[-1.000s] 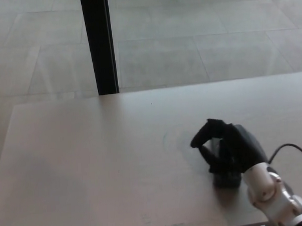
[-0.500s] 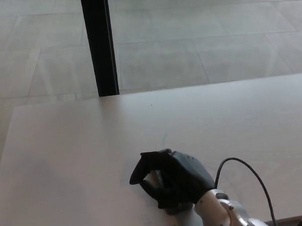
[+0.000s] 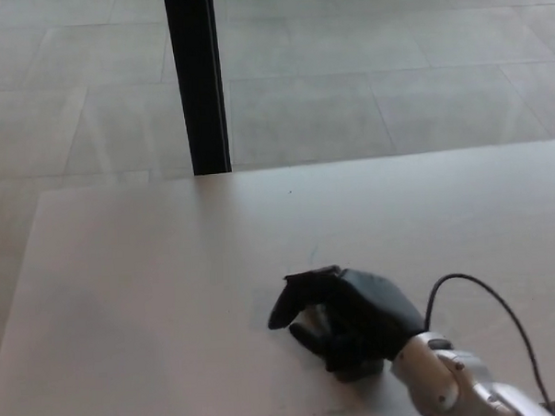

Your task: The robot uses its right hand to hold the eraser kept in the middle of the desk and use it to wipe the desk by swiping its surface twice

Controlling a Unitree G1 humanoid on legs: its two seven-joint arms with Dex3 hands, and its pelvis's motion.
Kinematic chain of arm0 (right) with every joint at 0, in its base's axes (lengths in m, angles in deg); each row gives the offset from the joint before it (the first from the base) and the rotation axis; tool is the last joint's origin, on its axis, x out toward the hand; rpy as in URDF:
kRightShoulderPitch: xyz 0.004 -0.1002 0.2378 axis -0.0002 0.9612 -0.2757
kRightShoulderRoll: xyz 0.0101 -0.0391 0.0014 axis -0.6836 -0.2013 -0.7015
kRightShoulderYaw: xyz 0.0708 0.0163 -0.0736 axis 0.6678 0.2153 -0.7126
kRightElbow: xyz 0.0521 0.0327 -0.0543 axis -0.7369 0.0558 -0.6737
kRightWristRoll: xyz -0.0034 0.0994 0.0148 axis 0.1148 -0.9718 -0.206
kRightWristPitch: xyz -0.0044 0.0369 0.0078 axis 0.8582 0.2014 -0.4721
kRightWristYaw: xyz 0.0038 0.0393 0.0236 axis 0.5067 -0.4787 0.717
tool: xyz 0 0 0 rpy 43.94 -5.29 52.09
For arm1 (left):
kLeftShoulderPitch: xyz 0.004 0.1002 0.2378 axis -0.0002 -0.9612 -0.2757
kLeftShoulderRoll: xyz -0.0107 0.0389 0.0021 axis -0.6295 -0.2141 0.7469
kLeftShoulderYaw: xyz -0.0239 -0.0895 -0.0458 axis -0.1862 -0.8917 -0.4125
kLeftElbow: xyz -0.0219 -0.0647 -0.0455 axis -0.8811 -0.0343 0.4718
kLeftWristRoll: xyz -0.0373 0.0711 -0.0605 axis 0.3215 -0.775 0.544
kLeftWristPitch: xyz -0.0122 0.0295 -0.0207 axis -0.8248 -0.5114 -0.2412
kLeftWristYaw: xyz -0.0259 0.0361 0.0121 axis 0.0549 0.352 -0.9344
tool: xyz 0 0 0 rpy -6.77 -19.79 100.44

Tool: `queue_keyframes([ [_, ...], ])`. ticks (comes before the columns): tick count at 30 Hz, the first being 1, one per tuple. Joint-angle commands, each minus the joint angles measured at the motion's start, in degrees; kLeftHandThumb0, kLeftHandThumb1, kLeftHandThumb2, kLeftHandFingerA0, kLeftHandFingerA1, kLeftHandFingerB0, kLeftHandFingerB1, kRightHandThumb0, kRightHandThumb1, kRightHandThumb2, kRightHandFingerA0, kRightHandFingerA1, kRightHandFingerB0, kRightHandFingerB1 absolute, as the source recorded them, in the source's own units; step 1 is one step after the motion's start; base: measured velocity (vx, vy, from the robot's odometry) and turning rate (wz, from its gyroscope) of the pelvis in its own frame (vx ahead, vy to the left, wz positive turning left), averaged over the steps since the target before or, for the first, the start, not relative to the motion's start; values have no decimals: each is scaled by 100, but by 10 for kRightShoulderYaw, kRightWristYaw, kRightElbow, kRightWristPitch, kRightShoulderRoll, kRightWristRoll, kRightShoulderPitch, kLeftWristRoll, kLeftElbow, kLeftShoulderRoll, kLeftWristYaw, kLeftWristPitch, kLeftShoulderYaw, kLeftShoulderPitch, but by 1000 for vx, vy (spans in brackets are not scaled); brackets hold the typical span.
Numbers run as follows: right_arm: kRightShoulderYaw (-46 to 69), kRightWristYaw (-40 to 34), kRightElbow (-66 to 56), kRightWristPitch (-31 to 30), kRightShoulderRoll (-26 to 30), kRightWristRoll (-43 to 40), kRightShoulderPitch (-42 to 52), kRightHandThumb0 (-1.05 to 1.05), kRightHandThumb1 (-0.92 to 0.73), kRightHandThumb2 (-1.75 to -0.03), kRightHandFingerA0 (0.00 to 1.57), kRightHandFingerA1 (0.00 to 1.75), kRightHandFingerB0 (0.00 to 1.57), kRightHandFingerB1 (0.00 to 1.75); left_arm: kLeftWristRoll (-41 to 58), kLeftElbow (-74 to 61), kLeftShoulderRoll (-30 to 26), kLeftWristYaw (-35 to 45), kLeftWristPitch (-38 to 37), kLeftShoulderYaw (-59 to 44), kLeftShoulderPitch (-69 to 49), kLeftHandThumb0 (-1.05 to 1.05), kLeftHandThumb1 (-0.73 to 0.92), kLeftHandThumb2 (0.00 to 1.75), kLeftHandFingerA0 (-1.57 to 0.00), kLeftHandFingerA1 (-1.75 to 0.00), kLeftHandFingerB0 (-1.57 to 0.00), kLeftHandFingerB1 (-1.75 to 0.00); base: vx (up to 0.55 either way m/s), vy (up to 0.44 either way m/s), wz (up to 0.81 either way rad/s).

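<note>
Fingers of right hand [image 3: 351,320] curled around dark eraser [image 3: 358,368], pressed on desk [image 3: 152,296], near front edge, bare surface leftward

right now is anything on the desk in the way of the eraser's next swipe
Nothing visible. The right hand is closed on the eraser, which is mostly hidden under it, low on the desk. The surface around it shows nothing else; only the hand's own cable trails behind.

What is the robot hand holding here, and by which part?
The right robot hand is closed over a dark eraser pressed on the desk. It grips from the side; only the eraser's lower edge shows, so the exact hold point cannot be told.
</note>
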Motion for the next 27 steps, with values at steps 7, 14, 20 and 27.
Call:
queue_keyframes([
  [7, 145, 24, 98, -3, 110, -60, 12, -32, -68, -80, 93, 175, 70, 165, 12, -3, -7, -1, -8, -14, -8, -51, 47, 95, -66, -90, -42, -68, 0, 0, 0],
  [14, 223, 34, 109, -20, 122, -96, 44, -41, -58, -99, 113, 135, 89, 120, 13, -1, -9, 1, -4, -16, -13, -50, 47, 94, -67, -90, -43, -69, 0, 0, 0],
  [20, 243, 32, 121, -7, 135, -100, 70, -30, -75, -67, 79, 175, 66, 150, 13, -27, -3, -2, 4, -16, -28, -51, 47, 94, -68, -91, -47, -70, 0, 0, 0],
  [27, 251, 27, 135, 3, 134, -103, 81, -30, -75, -69, 81, 175, 63, 153, 18, -28, 2, -10, 9, -24, -26, -50, 66, 60, -57, -97, -45, -66, 0, 0, 0],
])
